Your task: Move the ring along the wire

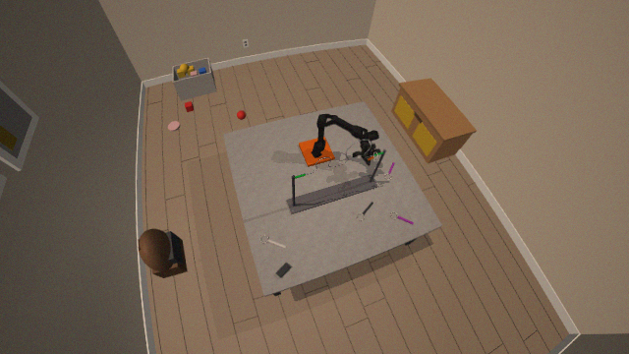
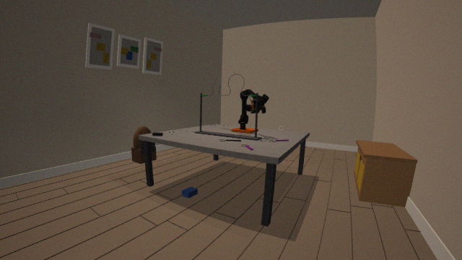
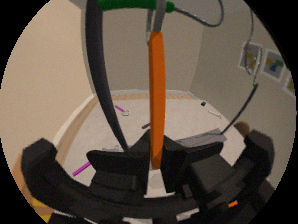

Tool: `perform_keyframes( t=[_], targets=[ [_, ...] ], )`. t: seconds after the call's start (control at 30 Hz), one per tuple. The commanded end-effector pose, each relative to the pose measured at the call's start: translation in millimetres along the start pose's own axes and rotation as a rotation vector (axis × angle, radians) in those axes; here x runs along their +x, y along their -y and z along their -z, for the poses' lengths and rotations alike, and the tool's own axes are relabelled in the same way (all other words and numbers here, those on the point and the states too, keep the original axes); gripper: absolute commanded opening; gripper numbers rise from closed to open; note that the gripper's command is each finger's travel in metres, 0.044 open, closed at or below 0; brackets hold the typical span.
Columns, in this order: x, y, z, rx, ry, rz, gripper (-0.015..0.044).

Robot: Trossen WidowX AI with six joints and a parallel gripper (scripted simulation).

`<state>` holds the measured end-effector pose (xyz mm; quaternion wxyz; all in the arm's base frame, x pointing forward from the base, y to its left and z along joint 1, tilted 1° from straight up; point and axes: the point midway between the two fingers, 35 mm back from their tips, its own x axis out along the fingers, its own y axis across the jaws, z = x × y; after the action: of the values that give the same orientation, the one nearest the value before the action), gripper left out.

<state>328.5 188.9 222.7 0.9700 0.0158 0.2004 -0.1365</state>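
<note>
My gripper (image 1: pixel 370 158) (image 3: pixel 151 131) is shut on the orange handle (image 3: pixel 157 95) (image 2: pixel 252 105). The handle stands upright between the fingertips. The grey ring (image 3: pixel 159 17) at its top is around the green part (image 3: pixel 125 5) (image 1: pixel 379 153) beside the near post (image 3: pixel 96 55) (image 1: pixel 377 167) (image 2: pixel 256 120), close to that part's inner end; the wrist view cuts off its top. Thin grey wire (image 3: pixel 206 24) (image 2: pixel 237 74) starts just past the ring and curves away. The other green part (image 1: pixel 299 176) (image 2: pixel 204 95) (image 3: pixel 255 86) meets the far post (image 1: pixel 294 192) (image 2: pixel 201 113).
The posts stand on a dark base bar (image 1: pixel 334 195). Loose ring tools lie on the grey table (image 1: pixel 334 246): purple ones (image 1: pixel 405 220) (image 1: pixel 391 168), a black one (image 1: pixel 368 207) and a white one (image 1: pixel 276 243). A dark block (image 1: pixel 283 269) lies near a corner.
</note>
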Motion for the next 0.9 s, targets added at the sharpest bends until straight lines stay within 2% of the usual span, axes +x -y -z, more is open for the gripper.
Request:
perform_keyframes(
  t=[0.0,0.03,0.43,0.87],
  targets=[
    [0,0,0,0.005,0.001,0.002,-0.0150],
    [0,0,0,0.005,0.001,0.002,-0.0150],
    [-2,0,0,0.000,-0.001,0.000,0.0160],
    [-49,0,1,0.005,-0.003,0.002,0.0160]
  ],
)
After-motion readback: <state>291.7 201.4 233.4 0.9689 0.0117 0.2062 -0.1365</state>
